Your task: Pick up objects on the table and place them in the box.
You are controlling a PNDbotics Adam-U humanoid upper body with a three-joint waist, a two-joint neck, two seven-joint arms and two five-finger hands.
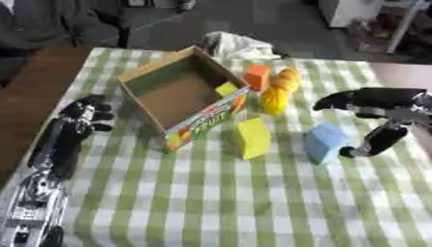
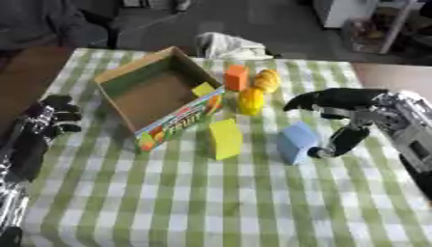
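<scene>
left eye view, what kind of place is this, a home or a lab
Probably an indoor lab or workshop room set up for testing, though that is a guess: a table under a green checked tablecloth, a cardboard box with toy blocks beside it, and bare grey floor with equipment legs behind.

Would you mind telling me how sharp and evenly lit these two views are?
Left eye view: soft throughout, the box lettering smeared; light even, shadows faint. Right eye view: equally soft, the right hand edges fuzzy; no glare on the tablecloth.
</scene>
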